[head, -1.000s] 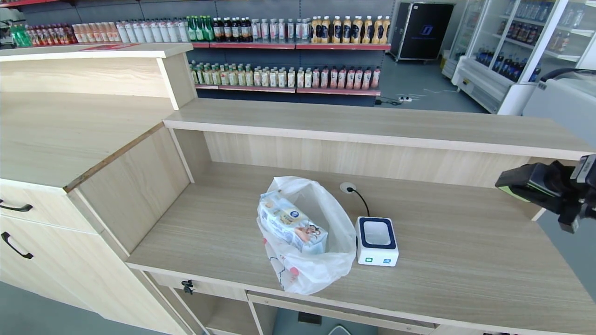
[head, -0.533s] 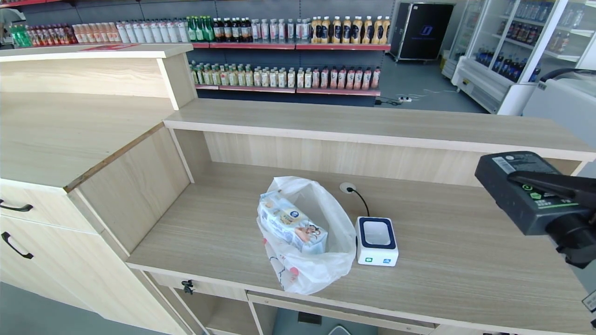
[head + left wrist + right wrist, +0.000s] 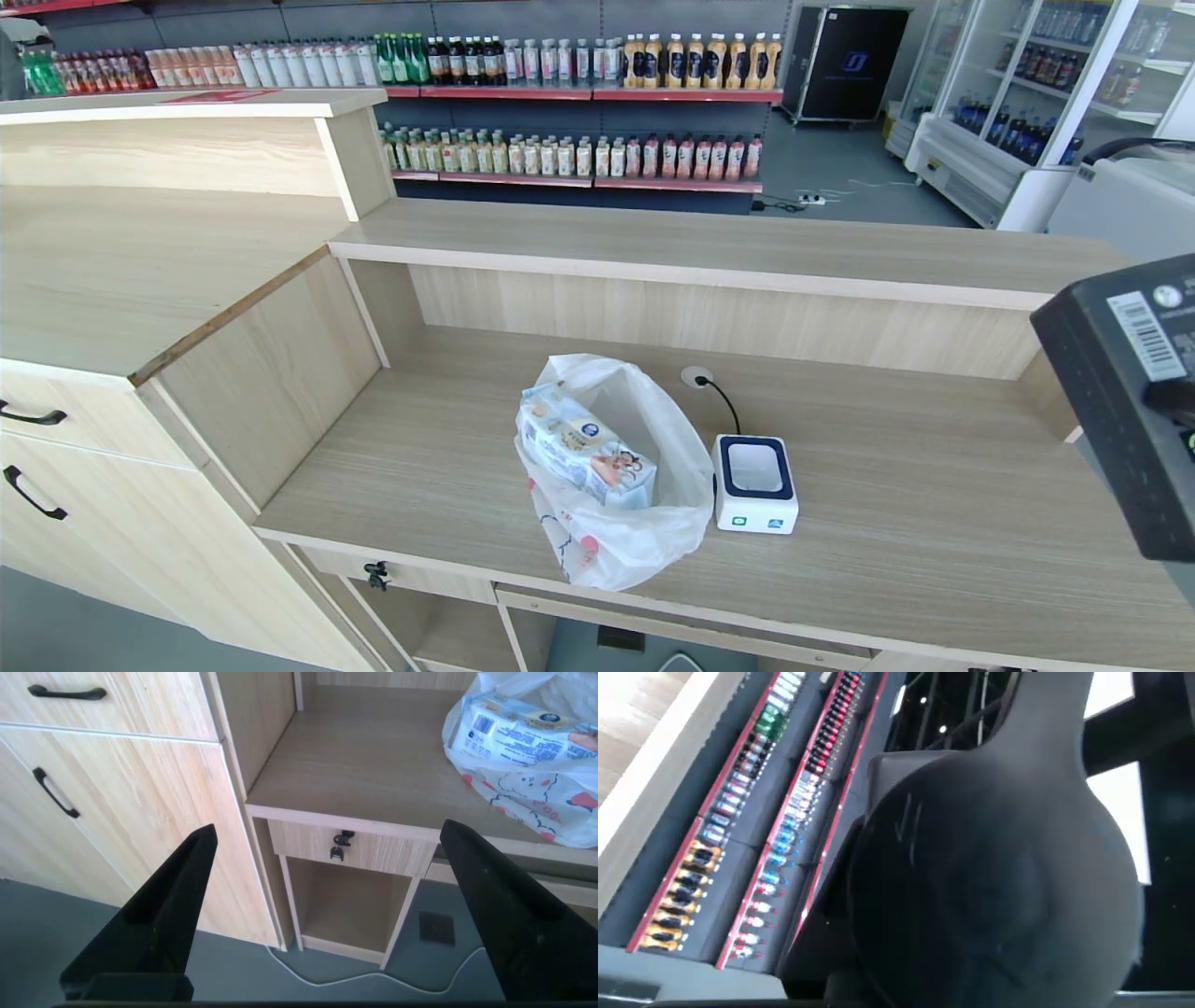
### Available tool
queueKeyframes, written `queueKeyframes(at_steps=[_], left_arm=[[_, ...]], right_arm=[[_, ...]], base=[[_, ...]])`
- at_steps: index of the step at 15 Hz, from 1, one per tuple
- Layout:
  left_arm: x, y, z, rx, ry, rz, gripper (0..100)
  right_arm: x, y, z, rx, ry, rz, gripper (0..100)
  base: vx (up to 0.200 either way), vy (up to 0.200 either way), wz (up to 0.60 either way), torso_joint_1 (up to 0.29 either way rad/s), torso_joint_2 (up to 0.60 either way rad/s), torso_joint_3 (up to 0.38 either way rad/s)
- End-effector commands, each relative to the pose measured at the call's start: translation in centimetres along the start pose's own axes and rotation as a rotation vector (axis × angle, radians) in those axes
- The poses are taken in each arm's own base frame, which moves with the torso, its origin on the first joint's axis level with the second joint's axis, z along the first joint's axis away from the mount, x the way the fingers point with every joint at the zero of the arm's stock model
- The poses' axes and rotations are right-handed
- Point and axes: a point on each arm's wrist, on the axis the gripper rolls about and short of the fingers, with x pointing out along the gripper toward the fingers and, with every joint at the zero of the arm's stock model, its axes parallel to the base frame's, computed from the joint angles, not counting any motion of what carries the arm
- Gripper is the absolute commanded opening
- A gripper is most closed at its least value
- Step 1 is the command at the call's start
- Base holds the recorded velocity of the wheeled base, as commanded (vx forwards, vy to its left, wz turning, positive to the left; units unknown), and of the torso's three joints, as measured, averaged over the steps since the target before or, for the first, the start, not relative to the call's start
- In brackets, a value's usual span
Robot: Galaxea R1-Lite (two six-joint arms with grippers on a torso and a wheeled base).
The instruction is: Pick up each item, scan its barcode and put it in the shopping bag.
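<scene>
Looking down on a wooden table (image 3: 915,485), I see the white shopping bag (image 3: 644,541) standing open near the front edge, with a blue-and-white pack (image 3: 583,448) lying tilted inside it. The white scanner (image 3: 756,485) sits just beside the bag on its right, a black cable (image 3: 724,401) running from behind it. My left pincer (image 3: 327,835) hangs empty, fingers wide apart, out in front of the table. My right pincer holds a black box with a barcode label, up above the table's right end.
</scene>
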Motion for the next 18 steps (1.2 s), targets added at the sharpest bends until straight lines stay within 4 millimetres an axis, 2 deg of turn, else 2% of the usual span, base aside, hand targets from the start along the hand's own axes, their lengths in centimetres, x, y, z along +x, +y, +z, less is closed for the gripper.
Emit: queueKeyframes(at_steps=[1, 5, 8, 15, 18], left_arm=[[0.0, 0.0, 0.0, 0.0, 0.0, 0.001, 100], [0.0, 0.0, 0.0, 0.0, 0.0, 0.0, 100], [0.0, 0.0, 0.0, 0.0, 0.0, 0.001, 100], [0.0, 0.0, 0.0, 0.0, 0.0, 0.0, 100], [0.0, 0.0, 0.0, 0.0, 0.0, 0.0, 100]], right_arm=[[0.8, -1.0, 0.9, -0.043, -0.076, -0.111, 0], [2.9, -2.6, 1.6, -0.061, -0.097, -0.281, 0], [3.1, -3.8, 2.3, -0.048, -0.072, -0.307, 0], [4.1, -4.2, 3.8, -0.067, -0.158, -0.347, 0], [4.3, -4.3, 3.7, -0.067, -0.154, -0.352, 0]], base=[[0.0, 0.0, 0.0, 0.0, 0.0, 0.0], [0.0, 0.0, 0.0, 0.0, 0.0, 0.0], [0.0, 0.0, 0.0, 0.0, 0.0, 0.0], [0.0, 0.0, 0.0, 0.0, 0.0, 0.0], [0.0, 0.0, 0.0, 0.0, 0.0, 0.0]])
